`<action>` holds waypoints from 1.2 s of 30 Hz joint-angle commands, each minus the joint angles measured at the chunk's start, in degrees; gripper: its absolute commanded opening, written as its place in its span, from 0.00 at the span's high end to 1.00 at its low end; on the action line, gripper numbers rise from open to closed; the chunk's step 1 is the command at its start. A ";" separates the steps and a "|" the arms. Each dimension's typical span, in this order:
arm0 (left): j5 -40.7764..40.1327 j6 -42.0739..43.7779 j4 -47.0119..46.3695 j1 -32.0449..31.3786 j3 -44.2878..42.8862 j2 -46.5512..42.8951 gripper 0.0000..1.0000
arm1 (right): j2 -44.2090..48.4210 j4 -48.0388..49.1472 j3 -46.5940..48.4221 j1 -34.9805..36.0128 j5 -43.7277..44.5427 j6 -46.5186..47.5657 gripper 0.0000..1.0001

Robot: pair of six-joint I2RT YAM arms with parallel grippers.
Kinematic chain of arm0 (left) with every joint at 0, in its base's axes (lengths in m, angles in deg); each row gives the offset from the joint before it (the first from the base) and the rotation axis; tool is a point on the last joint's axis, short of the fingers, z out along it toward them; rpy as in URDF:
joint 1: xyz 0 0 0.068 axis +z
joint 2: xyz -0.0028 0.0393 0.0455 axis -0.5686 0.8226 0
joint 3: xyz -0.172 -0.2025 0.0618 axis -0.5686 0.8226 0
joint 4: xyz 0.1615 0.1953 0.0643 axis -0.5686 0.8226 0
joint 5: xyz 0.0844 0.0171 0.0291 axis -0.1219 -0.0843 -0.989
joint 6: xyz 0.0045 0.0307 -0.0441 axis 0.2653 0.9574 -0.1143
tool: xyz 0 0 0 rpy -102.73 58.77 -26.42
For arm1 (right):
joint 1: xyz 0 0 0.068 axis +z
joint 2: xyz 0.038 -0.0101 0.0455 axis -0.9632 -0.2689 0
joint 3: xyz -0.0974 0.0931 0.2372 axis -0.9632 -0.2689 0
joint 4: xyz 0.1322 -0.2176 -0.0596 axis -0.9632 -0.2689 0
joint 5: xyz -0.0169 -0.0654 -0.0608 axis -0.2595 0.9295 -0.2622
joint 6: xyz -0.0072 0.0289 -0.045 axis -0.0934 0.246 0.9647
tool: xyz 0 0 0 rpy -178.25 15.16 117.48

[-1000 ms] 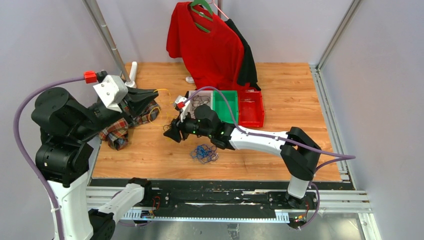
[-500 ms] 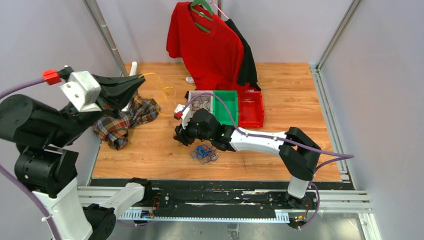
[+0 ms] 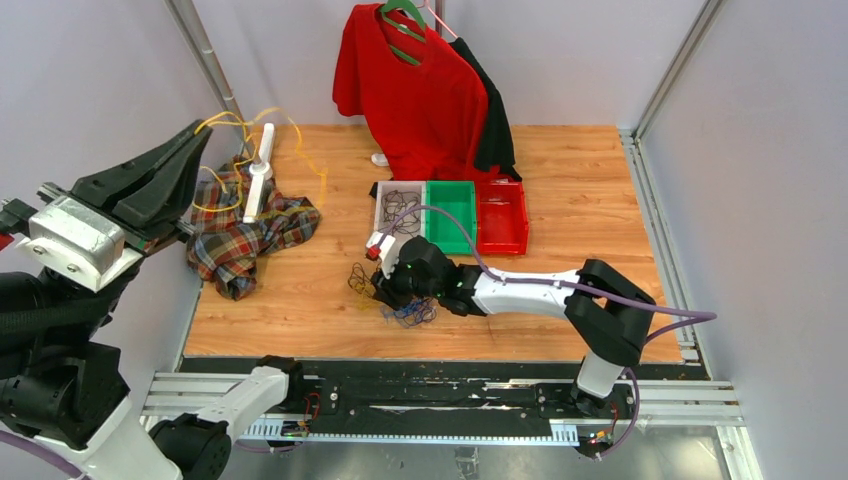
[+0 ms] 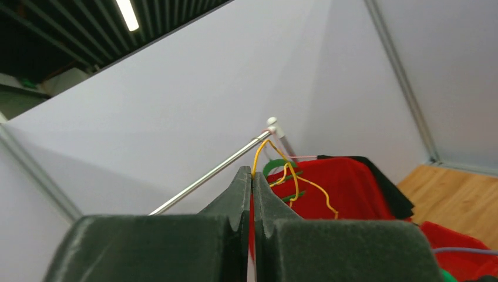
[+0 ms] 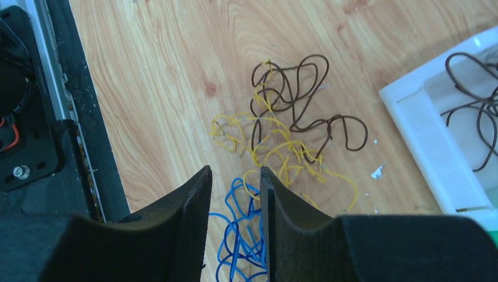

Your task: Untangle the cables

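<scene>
On woodgrain tabletop (image 5: 176, 70), thin loopy blue cable (image 5: 238, 247) beneath part-open right gripper (image 5: 235, 171), left gripper (image 4: 252, 176) pinching yellow cable (image 4: 261, 155)

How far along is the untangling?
Done: one dark cable lies in the white bin. In hand: the left gripper, shut, holds a yellow cable aloft; the right gripper hangs open over the blue cable. Left: yellow strands and a black cable lie tangled on the table.

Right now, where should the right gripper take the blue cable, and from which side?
Probably the bunched loops of the blue cable just under the right gripper, coming straight down from above. It lies flat on the table, and that end touches the yellow cable, with the dark cable close by.
</scene>
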 commanded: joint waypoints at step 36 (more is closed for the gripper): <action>19.95 -0.91 -0.55 -0.36 31.81 -8.62 0.99 | 24.26 -7.55 13.79 -2.76 -9.49 2.76 0.26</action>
